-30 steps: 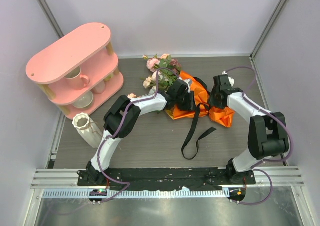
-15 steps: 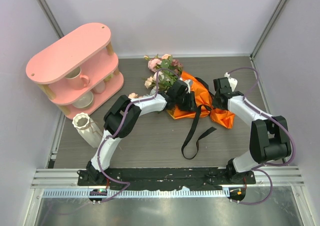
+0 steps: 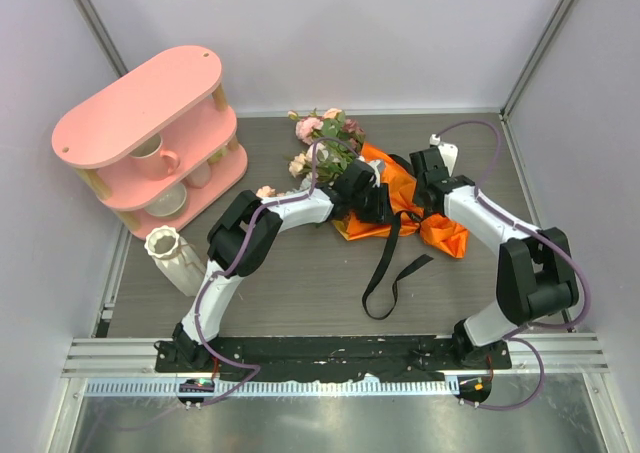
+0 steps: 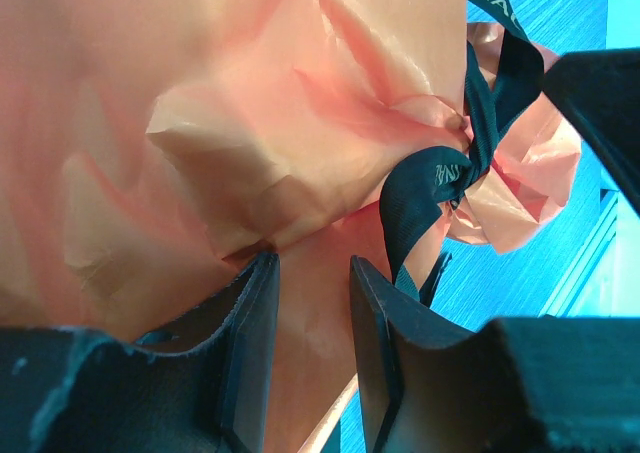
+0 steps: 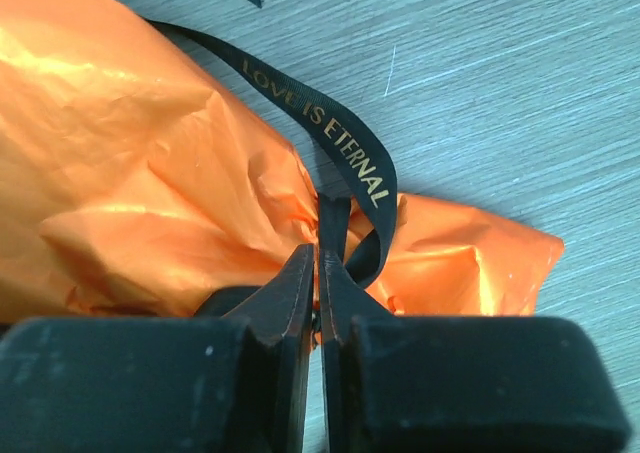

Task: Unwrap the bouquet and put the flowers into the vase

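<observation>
Ribbon removal under way: bouquet clamped, knot pinched.
We find the right gripper (image 5: 317,258) nearly closed on the black ribbon (image 5: 340,153), at the knot just ahead of its fingertips. The left gripper (image 4: 312,273), part-open, clamps the bouquet (image 3: 372,159) by its orange wrap (image 4: 200,93) (stems hidden). Both arms reach forward, wrists low. We advise drawing the ribbon away from the left gripper. The vase (image 3: 175,253) stands well to the left of it.

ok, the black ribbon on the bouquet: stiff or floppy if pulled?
Likely floppy: the black ribbon curls in loose loops and trails limply. Probably thin and light, since the right fingers are almost fully shut on it. May snag rather than slide free: it's cinched around the crumpled orange wrap.
</observation>
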Motion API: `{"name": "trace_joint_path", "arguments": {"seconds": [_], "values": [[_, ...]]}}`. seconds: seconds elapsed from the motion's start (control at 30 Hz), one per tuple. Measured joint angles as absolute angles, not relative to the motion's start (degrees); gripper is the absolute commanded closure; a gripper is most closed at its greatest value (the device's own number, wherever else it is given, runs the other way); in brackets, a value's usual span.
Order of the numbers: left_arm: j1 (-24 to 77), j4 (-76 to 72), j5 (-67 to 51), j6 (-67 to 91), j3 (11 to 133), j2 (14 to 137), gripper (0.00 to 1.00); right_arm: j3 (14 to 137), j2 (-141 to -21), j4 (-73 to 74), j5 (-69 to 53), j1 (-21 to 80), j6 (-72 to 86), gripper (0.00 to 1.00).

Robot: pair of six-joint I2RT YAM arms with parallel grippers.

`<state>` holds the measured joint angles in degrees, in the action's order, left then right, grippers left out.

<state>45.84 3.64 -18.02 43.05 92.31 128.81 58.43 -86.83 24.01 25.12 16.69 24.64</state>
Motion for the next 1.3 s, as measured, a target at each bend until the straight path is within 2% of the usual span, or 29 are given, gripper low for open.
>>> {"name": "trace_joint_path", "arguments": {"seconds": [0.17,0.4,0.47,0.5,0.53,0.63,0.67,0.7,0.83,0.97,1.1,1.3], "values": [[45.8,3.6,-18.0,43.0,92.3,128.8,0.61,58.9,-91.0,23.7,24.5,15.6,24.1,0.82],[45.8,3.6,-18.0,43.0,92.3,128.8,0.61,58.4,-93.1,22.9,23.1,14.6,23.8,0.85],[45.8,3.6,-18.0,43.0,92.3,128.8,0.6,58.4,-93.6,22.5,22.5,14.5,23.8,0.82],[45.8,3.7,-18.0,43.0,92.3,128.8,0.61,58.4,-93.9,22.4,22.3,14.5,23.8,0.75],[45.8,3.7,-18.0,43.0,92.3,128.8,0.61,58.4,-94.1,22.3,22.3,14.5,23.8,0.73],[45.8,3.7,-18.0,43.0,92.3,128.8,0.6,58.4,-94.3,22.3,22.4,14.5,23.7,0.72],[45.8,3.7,-18.0,43.0,92.3,128.8,0.6,58.4,-94.3,22.3,22.4,14.5,23.7,0.74],[45.8,3.7,-18.0,43.0,92.3,128.8,0.6,58.4,-94.3,22.2,22.4,14.5,23.6,0.81],[45.8,3.7,-18.0,43.0,92.3,128.8,0.6,58.4,-94.3,22.0,21.5,14.5,23.5,0.98],[45.8,3.7,-18.0,43.0,92.3,128.8,0.6,58.4,-93.9,21.3,19.9,14.5,23.6,0.99],[45.6,4.5,-18.0,43.0,92.5,128.8,0.65,58.4,-91.0,21.2,18.9,13.7,24.7,0.99],[45.3,6.5,-18.0,43.1,93.3,128.8,0.65,56.9,-80.6,17.3,11.4,6.9,30.5,0.99]]}}
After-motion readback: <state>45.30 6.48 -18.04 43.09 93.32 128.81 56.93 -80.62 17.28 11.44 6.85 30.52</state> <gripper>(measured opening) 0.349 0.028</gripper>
